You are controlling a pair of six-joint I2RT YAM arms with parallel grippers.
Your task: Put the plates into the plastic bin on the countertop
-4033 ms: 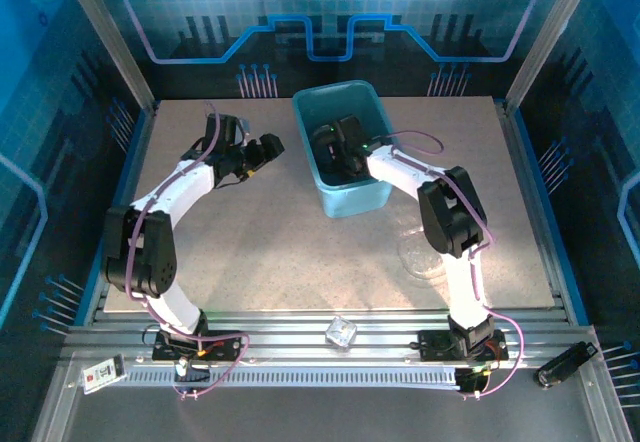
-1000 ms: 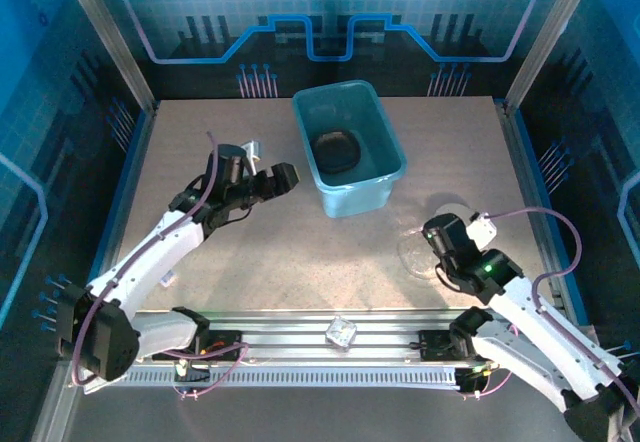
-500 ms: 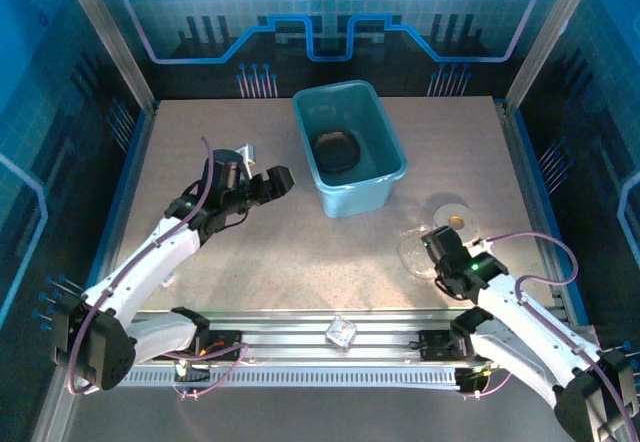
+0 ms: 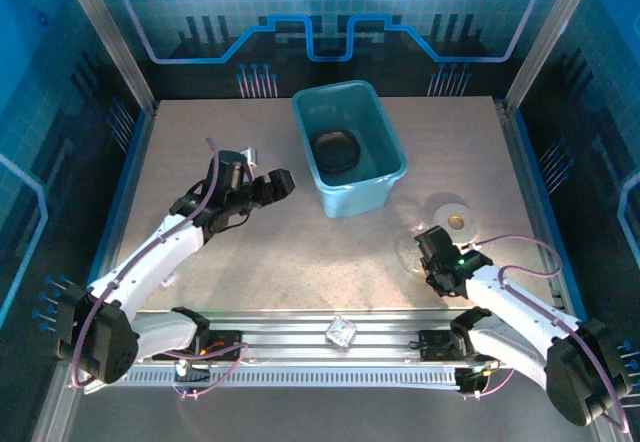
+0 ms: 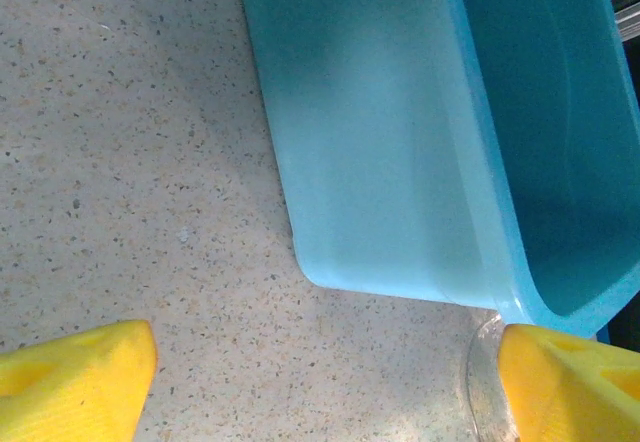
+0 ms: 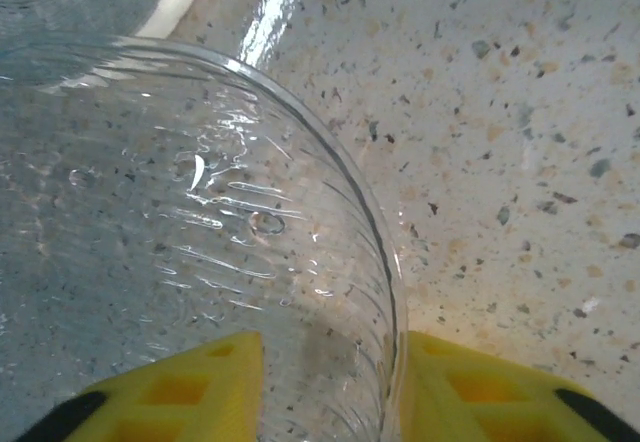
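The teal plastic bin (image 4: pixel 350 160) stands at the back middle of the countertop (image 4: pixel 250 262), with a dark stack of plates (image 4: pixel 335 149) inside. A clear plate (image 4: pixel 408 255) lies flat on the right. My right gripper (image 4: pixel 428 249) is down at its edge. In the right wrist view the yellow fingers (image 6: pixel 185 387) straddle that plate's rim (image 6: pixel 385 292), one inside and one outside, open with a gap left. A whitish disc (image 4: pixel 455 216) lies just behind. My left gripper (image 4: pixel 277 183) hovers wide open left of the bin (image 5: pixel 380 132), holding nothing (image 5: pixel 320 392).
A small clear cube (image 4: pixel 341 333) sits on the front metal rail. A black part (image 4: pixel 563 364) lies at the front right and a white tag (image 4: pixel 100 373) at the front left. Blue walls and metal posts frame the countertop.
My right gripper has moved right and down onto the clear plate, and its jaws have narrowed around the rim. The left arm has shifted toward the front, still open.
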